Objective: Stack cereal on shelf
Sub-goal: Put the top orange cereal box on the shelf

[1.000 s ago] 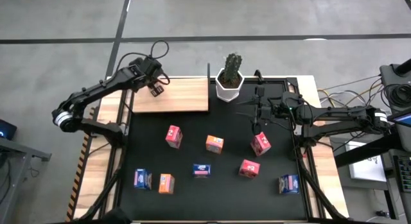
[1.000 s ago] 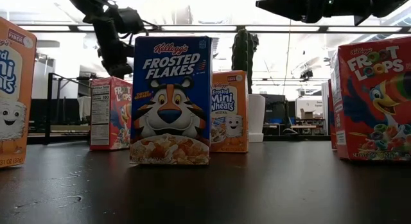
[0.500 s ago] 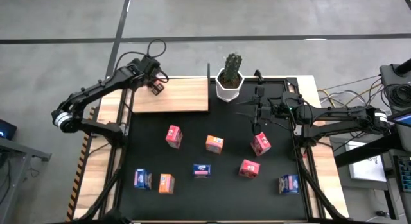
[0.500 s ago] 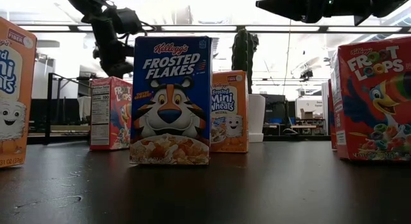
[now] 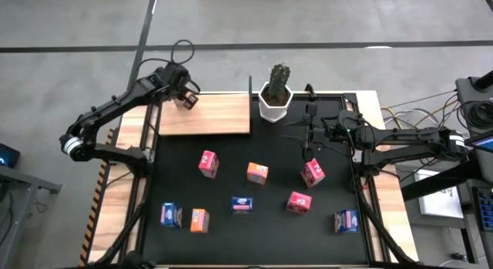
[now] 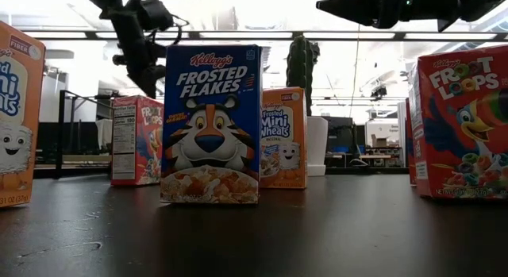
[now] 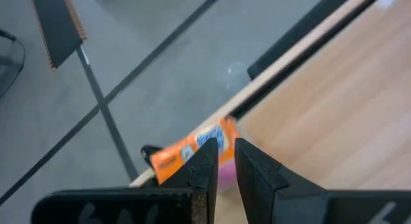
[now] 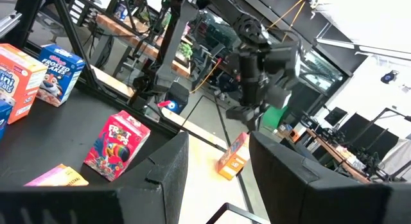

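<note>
A small orange cardboard cereal box (image 5: 186,100) is seen lying at the far-left corner of the flat light-wood shelf board (image 5: 208,116), upper left of the overhead frame, beneath the left gripper (image 5: 182,94), whose fingers are nearly pressed together and empty. The right gripper (image 5: 309,139), fingers spread, is held above the black tabletop mat (image 5: 269,215), near a pink-red cereal box (image 5: 313,173).
</note>
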`<state>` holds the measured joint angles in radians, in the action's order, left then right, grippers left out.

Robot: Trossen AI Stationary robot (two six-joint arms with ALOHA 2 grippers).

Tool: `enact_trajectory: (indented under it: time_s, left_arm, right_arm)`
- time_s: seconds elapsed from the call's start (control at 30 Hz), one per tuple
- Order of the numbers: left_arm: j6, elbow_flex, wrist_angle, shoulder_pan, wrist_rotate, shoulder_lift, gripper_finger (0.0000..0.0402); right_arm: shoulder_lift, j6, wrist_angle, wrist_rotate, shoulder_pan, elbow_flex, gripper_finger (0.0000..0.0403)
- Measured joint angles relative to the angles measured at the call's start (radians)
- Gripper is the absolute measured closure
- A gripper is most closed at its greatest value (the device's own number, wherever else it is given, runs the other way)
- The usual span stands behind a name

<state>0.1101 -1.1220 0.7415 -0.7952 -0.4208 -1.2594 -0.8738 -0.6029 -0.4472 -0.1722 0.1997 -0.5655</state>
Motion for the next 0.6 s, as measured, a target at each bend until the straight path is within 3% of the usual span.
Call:
enact_trajectory:
  time_s: [0.3,0.4,0.6]
  left_arm:
    - [0.010,-0.037,-0.041,0.000,0.248,-0.037,0.0365]
    - [0.007,-0.023,-0.034,0.000,0.240,-0.082,0.0365]
    - [-0.014,-0.022,-0.044,0.000,0.068,-0.141,0.0365]
  right_arm:
    - [0.000,0.000,0.000,0.000,0.000,0.000,0.0248]
    - [0.000,0.001,0.001,0.000,0.000,0.000,0.0248]
    - [0.000,0.008,0.001,0.000,0.000,0.000,0.0248]
